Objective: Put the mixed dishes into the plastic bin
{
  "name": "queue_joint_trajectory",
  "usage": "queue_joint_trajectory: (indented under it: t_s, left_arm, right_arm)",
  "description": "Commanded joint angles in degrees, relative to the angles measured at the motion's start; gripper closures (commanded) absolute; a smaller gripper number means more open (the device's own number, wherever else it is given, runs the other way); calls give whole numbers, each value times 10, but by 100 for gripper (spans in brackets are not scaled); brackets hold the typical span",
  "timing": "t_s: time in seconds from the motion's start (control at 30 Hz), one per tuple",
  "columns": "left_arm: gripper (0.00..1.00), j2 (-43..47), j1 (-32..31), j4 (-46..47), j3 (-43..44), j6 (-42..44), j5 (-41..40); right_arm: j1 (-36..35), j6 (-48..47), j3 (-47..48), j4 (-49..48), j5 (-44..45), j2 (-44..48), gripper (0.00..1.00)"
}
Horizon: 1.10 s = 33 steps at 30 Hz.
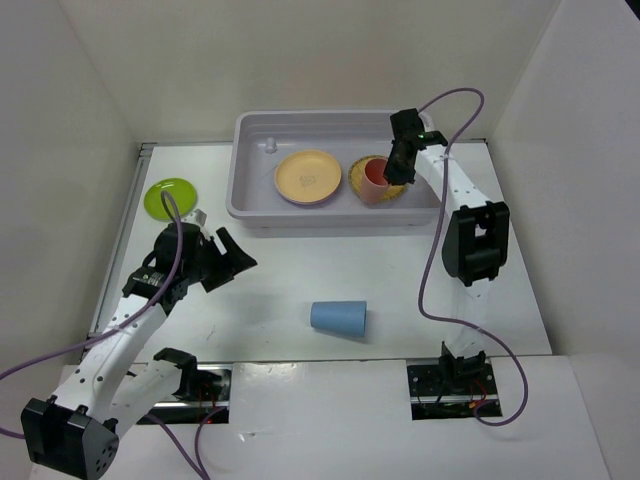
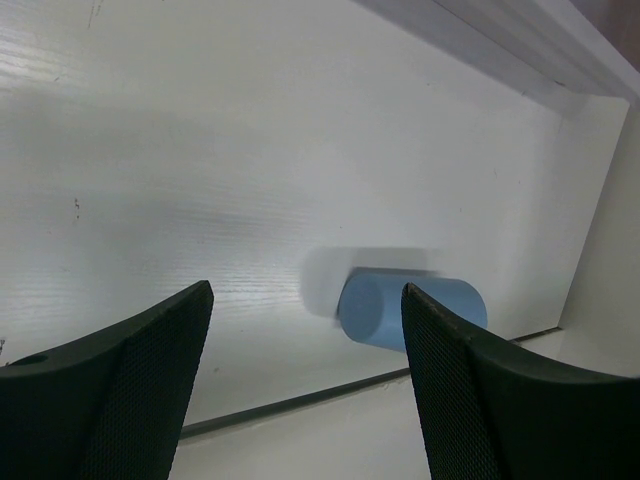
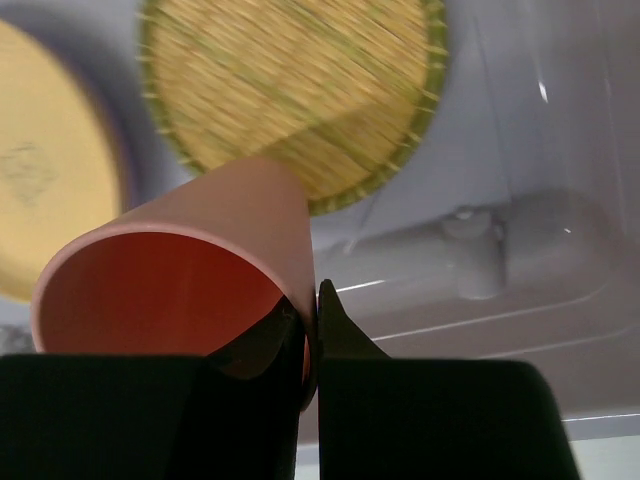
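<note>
Right claw (image 3: 312, 310) grasps one salmon cup (image 3: 190, 230); left claw (image 2: 305, 290) released; two plates (image 1: 308, 177) in bin (image 1: 254, 176).

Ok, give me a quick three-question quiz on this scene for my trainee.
1. True or false: the blue cup stands upright on the table.
2. What is the right claw gripping? A) lime green plate B) salmon cup C) blue cup
3. How many plates lie inside the plastic bin?
Key: 1 false, it lies on its side. 2 B. 3 two: the orange-yellow plate and the woven plate.
</note>
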<state>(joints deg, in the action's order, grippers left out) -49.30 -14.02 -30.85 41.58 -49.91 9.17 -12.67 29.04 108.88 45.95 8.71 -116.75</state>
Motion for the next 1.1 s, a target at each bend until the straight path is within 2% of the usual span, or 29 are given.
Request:
queue_joint_trajectory:
  t_s: [0.0, 0.1, 0.4, 0.57, 0.77, 1.07]
  left_arm:
    - [17, 5, -1, 0, 6, 18, 9]
    - [17, 5, -1, 0, 1, 18, 9]
    - [17, -11, -1, 5, 6, 24, 14]
    - [16, -4, -1, 5, 0, 24, 14]
    - [16, -4, -1, 5, -5, 24, 14]
    - [16, -10, -1, 11, -5, 24, 14]
  right_arm:
    - [18, -9, 39, 35, 38, 15, 100]
    - [29, -9, 13, 15, 38, 28, 100]
    - [40, -2, -1, 35, 81, 1, 98]
    - [59, 14, -19, 29, 117, 34, 98]
    - [90, 8, -24, 56, 123, 56, 95]
    - [113, 3, -96, 48, 98, 71, 90]
